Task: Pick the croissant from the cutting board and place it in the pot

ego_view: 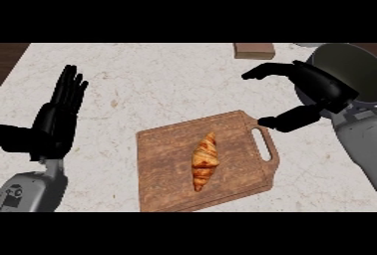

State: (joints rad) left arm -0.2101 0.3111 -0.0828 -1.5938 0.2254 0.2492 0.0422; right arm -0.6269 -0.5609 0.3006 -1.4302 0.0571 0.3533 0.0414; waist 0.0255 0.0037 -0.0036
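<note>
Croissant (205,161) on cutting board (169,172) – right hand (318,89) spread wide at 2 o'clock, empty, by pot (352,64); left hand (59,117) open, 9 o'clock.

Single head view, looking steeply down on the pale tabletop (162,79) from above and fairly near. Forearms enter from the lower left corner and the right edge; the cutting board (165,169) sits low-centre, the pot (353,64) cut off at upper right.

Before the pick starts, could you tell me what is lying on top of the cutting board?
Only the croissant lies on the cutting board, near its middle. The board's underside and the counter beneath it are covered.
</note>
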